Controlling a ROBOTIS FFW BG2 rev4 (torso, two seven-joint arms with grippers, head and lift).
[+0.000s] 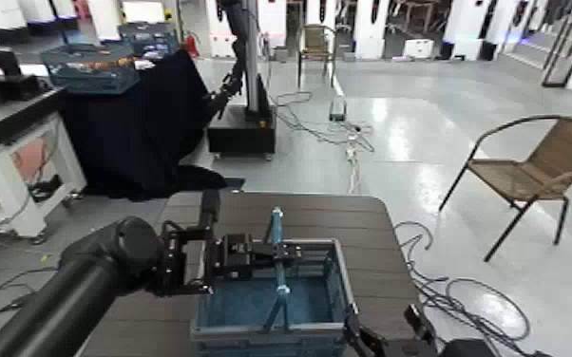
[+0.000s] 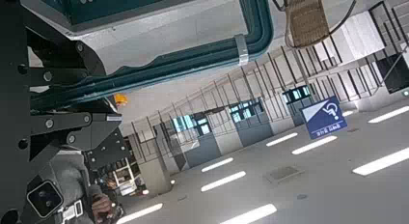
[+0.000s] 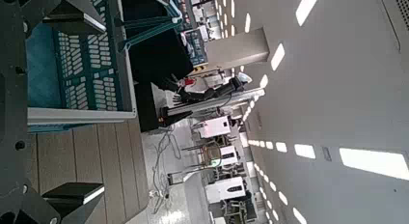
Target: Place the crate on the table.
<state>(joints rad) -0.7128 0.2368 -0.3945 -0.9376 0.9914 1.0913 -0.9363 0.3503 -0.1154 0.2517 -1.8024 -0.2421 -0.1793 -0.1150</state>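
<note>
The blue-grey crate (image 1: 269,306) with its blue inside sits on the near part of the dark brown slatted table (image 1: 356,228). Its thin teal handle (image 1: 277,264) stands upright in the middle. My left gripper (image 1: 285,253) reaches in from the left over the crate and is closed and empty at the handle, which crosses the left wrist view (image 2: 193,62). My right gripper (image 1: 385,339) is low at the crate's near right corner. In the right wrist view its fingers (image 3: 60,14) are spread wide, open and empty, facing the crate's slatted side (image 3: 87,60).
A wicker chair (image 1: 537,166) stands on the floor to the right. A table draped in black cloth (image 1: 147,123) carries darker teal crates (image 1: 90,65) at the back left. A white-framed workbench (image 1: 14,152) is at the far left. Cables (image 1: 461,294) lie on the floor.
</note>
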